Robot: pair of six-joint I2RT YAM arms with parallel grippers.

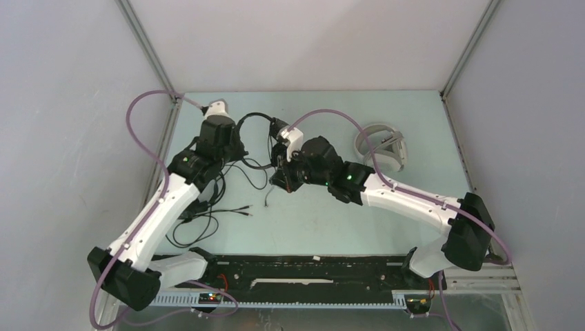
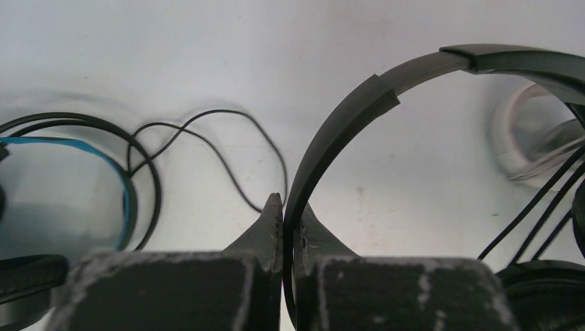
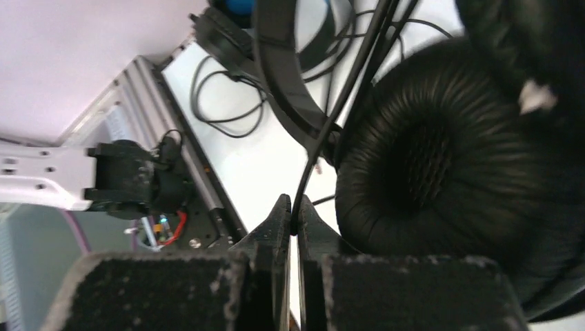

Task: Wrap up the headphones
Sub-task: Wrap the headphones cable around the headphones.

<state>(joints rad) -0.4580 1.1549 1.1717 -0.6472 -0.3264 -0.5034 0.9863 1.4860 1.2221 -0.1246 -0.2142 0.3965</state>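
Observation:
A slim black headset is held up between both arms. Its headband [image 2: 359,110] runs down between the pads of my left gripper [image 2: 290,203], which is shut on it. My right gripper [image 3: 290,203] is shut on the thin black cable [image 3: 324,138] of that headset, right beside its round ear pad [image 3: 428,172]. From above, the left gripper [image 1: 239,138] and right gripper [image 1: 283,177] stand close together mid-table, with the headband arc [image 1: 256,116] between them. The blue-lined black headset [image 2: 103,155] lies to the left. The white headset [image 1: 383,148] lies at the back right.
Loose black cable loops [image 1: 207,214] lie on the table under and beside the left arm, and a plug end [image 1: 269,200] hangs below the right gripper. A metal frame rail [image 1: 155,148] borders the left side, and the arm base bar [image 1: 303,265] runs along the near edge.

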